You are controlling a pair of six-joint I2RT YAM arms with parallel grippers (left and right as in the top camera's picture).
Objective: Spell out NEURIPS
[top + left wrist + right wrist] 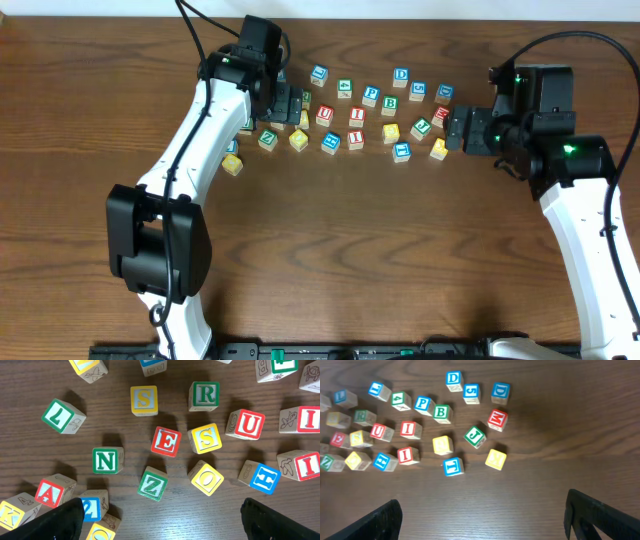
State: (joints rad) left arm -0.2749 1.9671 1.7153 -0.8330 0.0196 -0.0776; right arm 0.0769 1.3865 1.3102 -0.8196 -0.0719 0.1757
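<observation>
Overhead: your left gripper [296, 108] at cluster's left end, right gripper [449, 128] at its right end; letter cubes [357, 116] scattered between, unordered.
Left wrist: jaws spread wide, empty; N cube [106, 460], E cube [166, 441], yellow S cube [206, 438], R cube [205, 395], U cube [249, 424] lie loose.
Right wrist: jaws wide, nothing held; P cube [423, 404] upper left.
</observation>
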